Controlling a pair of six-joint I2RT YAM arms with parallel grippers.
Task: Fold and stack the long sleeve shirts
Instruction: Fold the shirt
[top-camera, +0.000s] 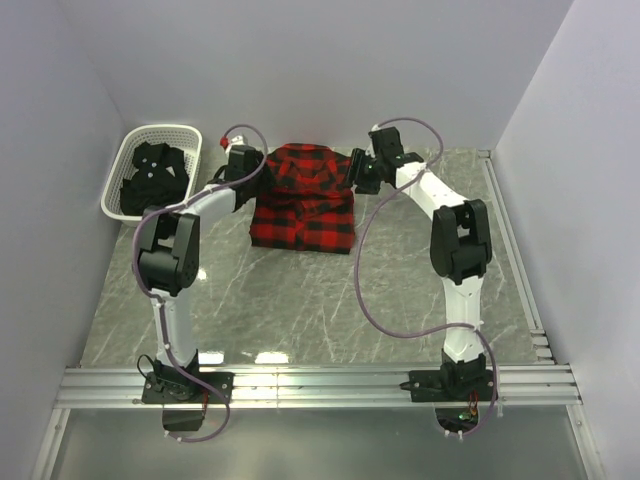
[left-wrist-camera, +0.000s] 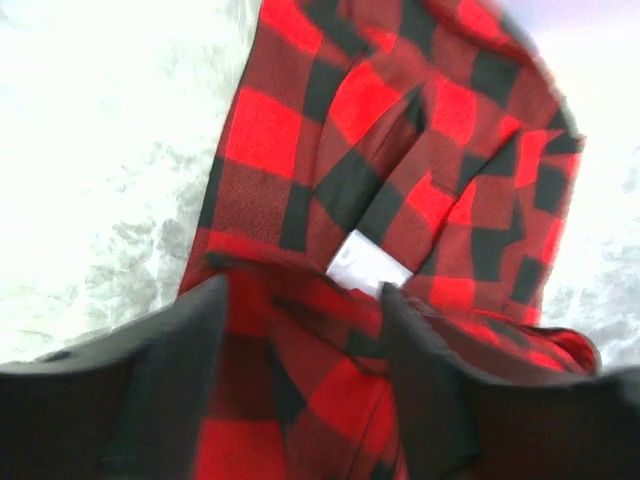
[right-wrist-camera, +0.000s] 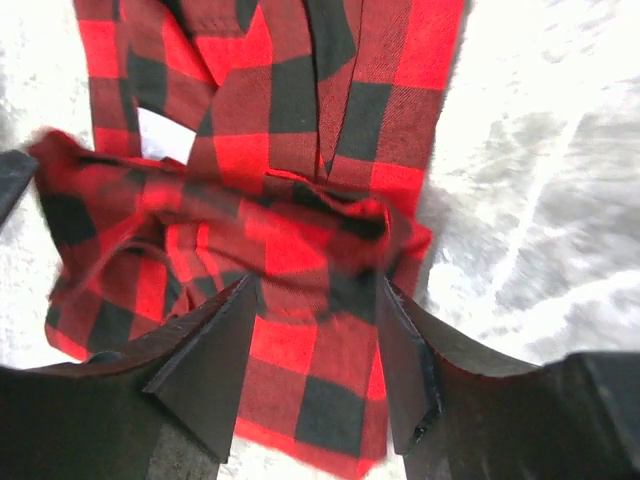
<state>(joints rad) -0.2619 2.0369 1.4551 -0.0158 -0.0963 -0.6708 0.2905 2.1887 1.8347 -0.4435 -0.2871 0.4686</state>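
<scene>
The red-and-black flannel shirt (top-camera: 303, 205) lies partly folded on the marble table at the back centre, its upper part bunched. My left gripper (top-camera: 250, 168) is at its upper left corner and my right gripper (top-camera: 360, 172) at its upper right. In the left wrist view the left gripper (left-wrist-camera: 300, 300) is open, with flannel (left-wrist-camera: 400, 130) lying between the wide-apart fingers. In the right wrist view the right gripper (right-wrist-camera: 315, 290) is open too, over bunched flannel (right-wrist-camera: 270, 100). The black shirt (top-camera: 155, 175) lies crumpled in the basket.
The white lattice basket (top-camera: 160, 130) stands at the back left by the wall. Walls close in the table at the back and both sides. A metal rail (top-camera: 320, 385) runs along the near edge. Cables loop from both arms.
</scene>
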